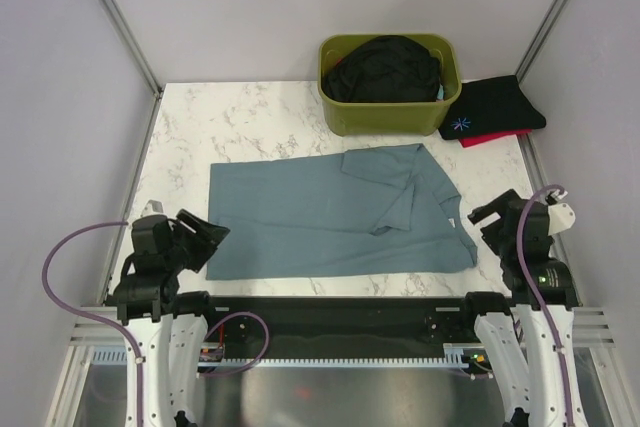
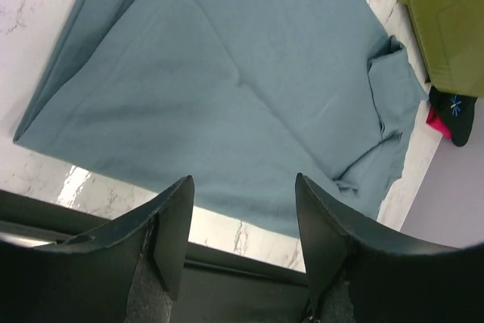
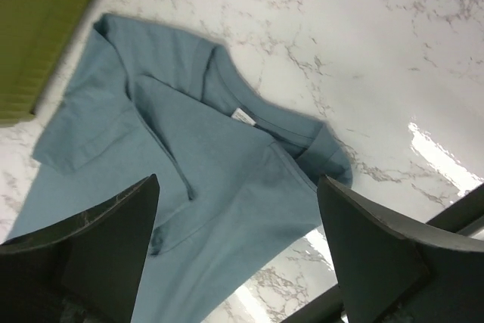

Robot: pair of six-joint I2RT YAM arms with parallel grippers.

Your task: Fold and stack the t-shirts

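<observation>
At the table's near edge, the two arms sit low on either side of a single garment, neither touching cloth. The left gripper (image 2: 242, 183) hovers just off the near left corner of the hem with its jaws spread and nothing between them. The right gripper (image 3: 238, 181) is likewise spread wide and empty, poised just beside the collar end.

Between them the teal-blue t-shirt (image 1: 330, 217) lies flat across the middle of the marble-patterned table (image 1: 250, 117), hem toward the left arm and neck toward the right. Its long far side is turned in over the body, leaving a straight diagonal crease in the left wrist view. A sleeve (image 1: 400, 202) is folded inward across the chest. A small white neck label (image 3: 242, 116) shows inside the collar.

Farther back, an olive-green bin (image 1: 385, 119) stands at the table's far edge, close behind the teal shirt, holding a crumpled black t-shirt (image 1: 385, 69). Just to the right of the bin, a folded black t-shirt (image 1: 500, 107) with a small blue print rests on top of a red t-shirt (image 1: 483, 138). Only a thin edge of the red one shows along the near side.
</observation>
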